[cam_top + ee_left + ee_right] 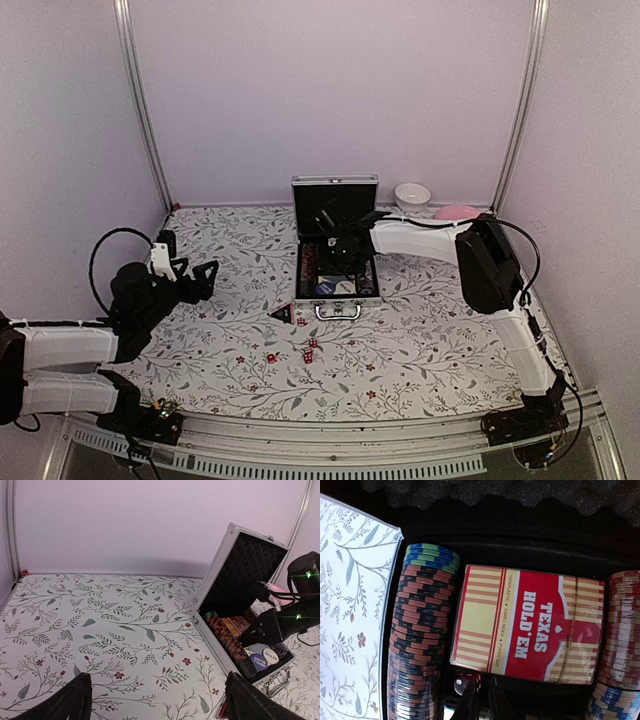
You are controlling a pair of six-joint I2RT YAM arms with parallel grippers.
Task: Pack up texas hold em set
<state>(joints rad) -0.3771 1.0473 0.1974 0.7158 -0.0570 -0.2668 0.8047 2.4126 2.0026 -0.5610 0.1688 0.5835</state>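
Against the black case [530, 535] lining, 1 red die [466, 682] shows half-hidden.

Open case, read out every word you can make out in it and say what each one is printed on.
"TEXAS HOLD'EM": card pack.
"100%PLASTIC JUMBO INDEX POKER SIZE": small print on the same pack.
"DEALER": white disc.
"SMALL BLIND": blue disc.
Chips: nothing readable.
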